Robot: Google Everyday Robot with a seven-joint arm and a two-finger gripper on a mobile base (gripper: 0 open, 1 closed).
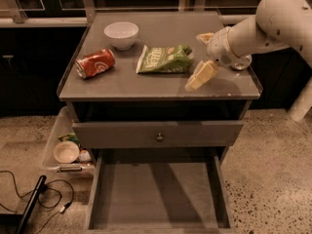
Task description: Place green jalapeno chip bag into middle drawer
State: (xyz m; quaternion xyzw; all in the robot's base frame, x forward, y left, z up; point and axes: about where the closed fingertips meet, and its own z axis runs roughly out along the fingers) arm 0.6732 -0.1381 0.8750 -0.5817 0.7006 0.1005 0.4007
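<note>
**Bag not picked yet, drawer open and waiting**

The small crinkled green foil chip bag [163, 60] lies flat on the grey cabinet top [146, 87], between the red soda can [95, 63] and the robot's pale two-finger gripper [197, 60]. The claw looks spread and holds nothing. It sits just beside the bag's right end, and I can't tell whether it touches.

The wide shallow grey drawer [156, 196] below is pulled out with a bare floor. Grasp, carry and drop all remain.

The bag's pale label patch carries print, but it is unreadable. White lettering on the can is also illegible.
</note>
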